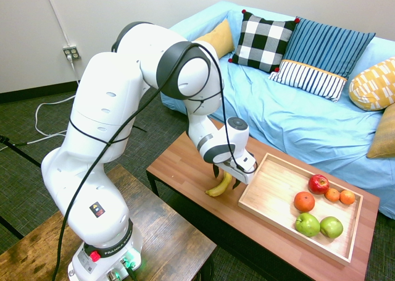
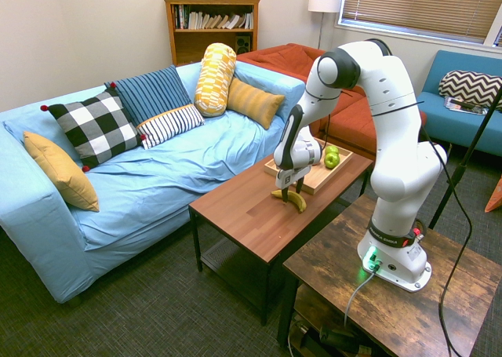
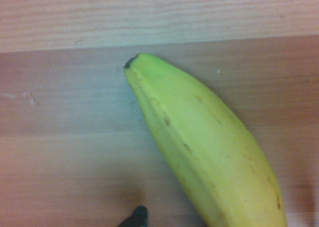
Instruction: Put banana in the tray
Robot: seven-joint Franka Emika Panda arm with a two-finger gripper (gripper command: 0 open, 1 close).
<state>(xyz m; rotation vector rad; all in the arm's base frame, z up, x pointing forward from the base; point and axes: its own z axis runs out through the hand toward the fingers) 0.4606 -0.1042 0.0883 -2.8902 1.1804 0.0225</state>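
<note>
One banana (image 1: pixel 220 185) beside the tray (image 1: pixel 280 239)

Claw (image 1: pixel 227 175) open, pointing downward

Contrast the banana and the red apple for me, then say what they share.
The banana is long and curved; the red apple is round. The banana is yellow, the apple red. The banana lies on the tabletop outside the tray, while the apple sits inside it. Both are fruit.
</note>
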